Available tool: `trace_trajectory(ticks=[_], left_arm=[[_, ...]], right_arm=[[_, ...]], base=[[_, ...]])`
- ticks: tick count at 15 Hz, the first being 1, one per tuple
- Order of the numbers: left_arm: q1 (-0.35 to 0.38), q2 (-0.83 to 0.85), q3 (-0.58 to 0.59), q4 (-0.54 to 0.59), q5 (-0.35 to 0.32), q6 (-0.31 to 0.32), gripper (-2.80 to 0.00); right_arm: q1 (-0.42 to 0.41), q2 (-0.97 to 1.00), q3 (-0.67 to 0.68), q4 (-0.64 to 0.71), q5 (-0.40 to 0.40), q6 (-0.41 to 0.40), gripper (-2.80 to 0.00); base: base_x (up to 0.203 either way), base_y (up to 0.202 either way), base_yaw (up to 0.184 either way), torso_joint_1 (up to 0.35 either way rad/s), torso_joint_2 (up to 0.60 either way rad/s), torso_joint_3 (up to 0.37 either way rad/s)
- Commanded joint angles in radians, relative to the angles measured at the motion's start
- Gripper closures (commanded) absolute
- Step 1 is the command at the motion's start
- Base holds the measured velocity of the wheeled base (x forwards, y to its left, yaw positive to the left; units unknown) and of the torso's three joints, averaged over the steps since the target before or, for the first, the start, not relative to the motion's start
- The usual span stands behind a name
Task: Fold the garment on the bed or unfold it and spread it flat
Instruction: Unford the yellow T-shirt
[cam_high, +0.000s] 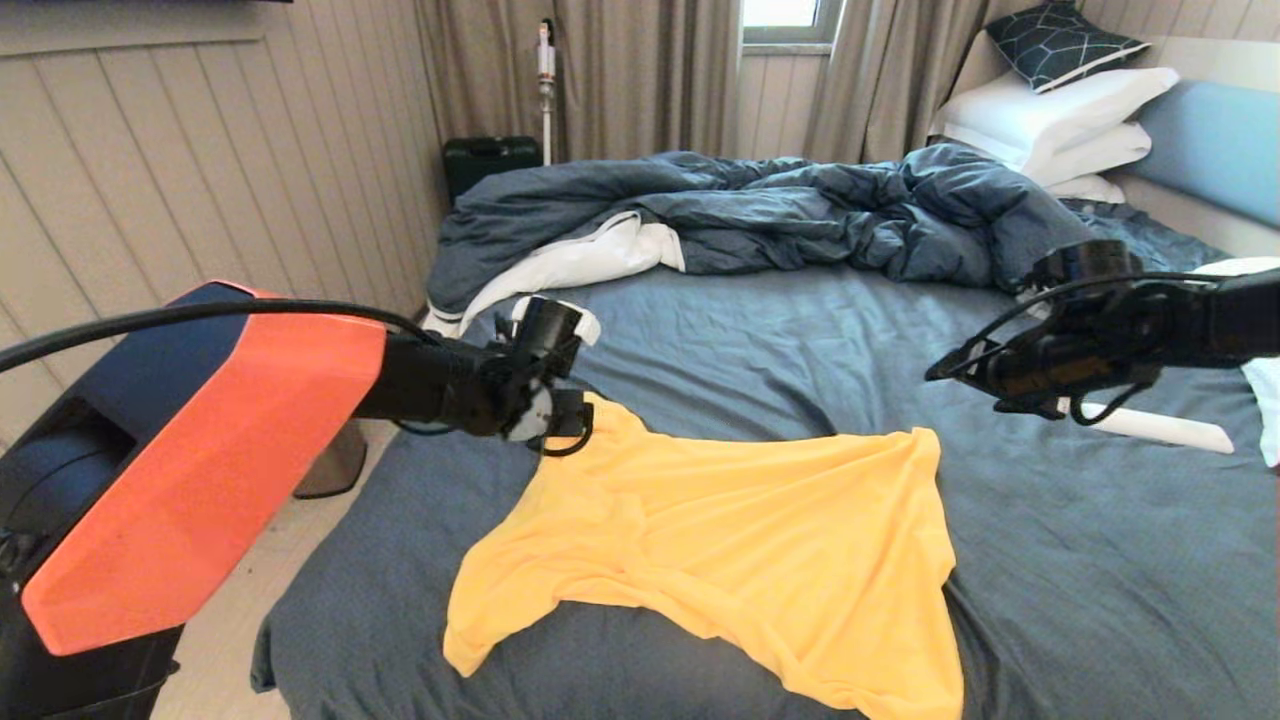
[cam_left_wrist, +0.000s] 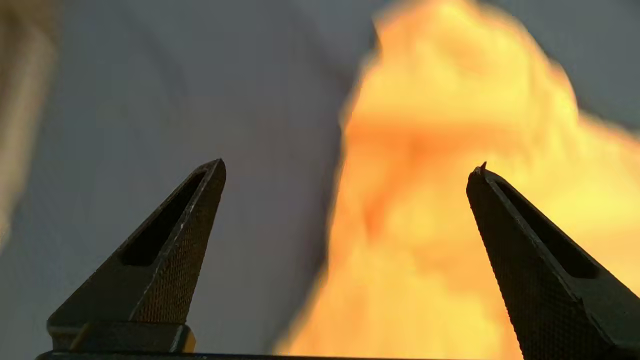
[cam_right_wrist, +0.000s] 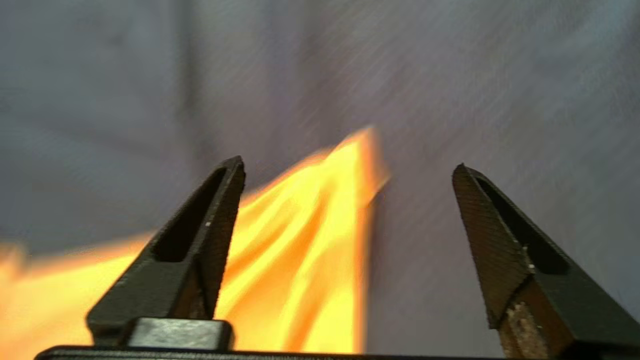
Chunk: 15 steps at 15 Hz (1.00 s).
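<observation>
Lying mid-frame on the bed, the garment spans between left gripper and right gripper, both with fingers apart

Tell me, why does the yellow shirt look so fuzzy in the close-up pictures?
In the left wrist view the shirt is out of focus while the left hand looks sharp; in the right wrist view the shirt and bed are smeared; the head view is clear.

A dark green case stands by the curtains, a stick vacuum leaning beside it.
</observation>
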Motion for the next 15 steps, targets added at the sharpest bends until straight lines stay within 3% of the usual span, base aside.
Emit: trace_trajectory(ticks=[1, 2, 5, 11, 13, 15], left_arm=[[-0.008, -0.060, 0.003, 0.102, -0.064, -0.053, -2.80], [-0.010, -0.068, 0.000, 0.122, -0.080, -0.067, -2.80], [-0.044, -0.110, -0.043, 0.346, -0.130, -0.168, -2.80], [-0.158, -0.197, -0.097, 0.484, -0.140, -0.223, -2.80], [-0.153, -0.246, -0.050, 0.497, -0.133, -0.225, -2.80], [-0.084, -0.308, 0.057, 0.460, -0.138, -0.200, -2.80]], right_arm=[[0.063, -0.049, -0.049, 0.139, 0.019, 0.003, -2.80], [0.072, -0.048, -0.060, 0.154, 0.027, 0.003, -2.80], [0.104, -0.043, -0.137, 0.187, 0.036, 0.002, -2.80], [0.101, -0.037, -0.140, 0.185, 0.036, -0.006, -2.80], [0.104, -0.040, -0.134, 0.185, 0.037, -0.007, -2.80], [0.102, -0.048, -0.131, 0.184, 0.042, -0.009, -2.80]], base=[[0.000, 0.000, 0.000, 0.000, 0.00, 0.000], [0.000, 0.000, 0.000, 0.000, 0.00, 0.000], [0.000, 0.000, 0.000, 0.000, 0.00, 0.000], [0.000, 0.000, 0.000, 0.000, 0.00, 0.000], [0.000, 0.000, 0.000, 0.000, 0.00, 0.000], [0.000, 0.000, 0.000, 0.000, 0.00, 0.000]])
